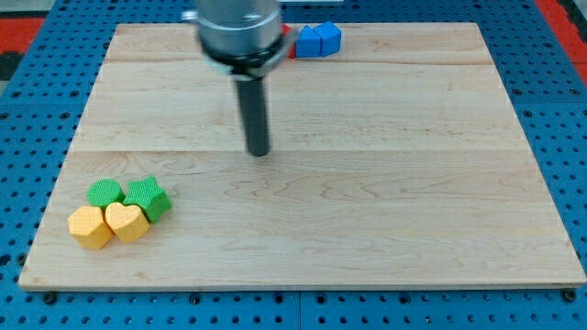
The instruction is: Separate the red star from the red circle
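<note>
Yellow blocks: two sit at the board's lower left, a yellow hexagon block at the far left and a yellow heart touching its right side.
Green blocks: a round green block sits just above the yellow pair, and a green star-like block touches it on the right, just above the yellow heart.
My tip: the rod hangs down from a grey collar at the view's top, and my tip rests on bare wood, well apart from every block.
Hand state: there is no hand or gripper here, only the rod, so nothing is spread, pressed or pinched.
Red blocks: only a sliver of red block shows at the top edge, just right of the collar and mostly hidden behind it; I cannot tell star from circle.
Blue blocks: two blue blocks sit together just right of the red sliver, touching each other.
</note>
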### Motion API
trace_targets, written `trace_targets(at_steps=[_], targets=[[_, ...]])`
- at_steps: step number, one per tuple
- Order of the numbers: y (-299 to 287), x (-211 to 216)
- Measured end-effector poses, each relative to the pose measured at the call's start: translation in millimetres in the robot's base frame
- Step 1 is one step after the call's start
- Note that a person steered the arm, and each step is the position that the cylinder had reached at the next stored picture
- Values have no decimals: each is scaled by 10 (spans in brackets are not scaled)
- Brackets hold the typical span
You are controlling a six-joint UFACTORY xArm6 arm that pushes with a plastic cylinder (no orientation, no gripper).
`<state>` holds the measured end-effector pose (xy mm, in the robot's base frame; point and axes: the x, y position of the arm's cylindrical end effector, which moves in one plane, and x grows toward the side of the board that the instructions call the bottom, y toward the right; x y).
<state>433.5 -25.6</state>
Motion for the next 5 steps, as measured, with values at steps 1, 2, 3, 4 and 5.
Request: trace_targets(at_steps=[1,2,3,4,5], targets=[[577,-504],[1153,-1141],[1758,-1525],[1775,-2038],[1291,-2310]])
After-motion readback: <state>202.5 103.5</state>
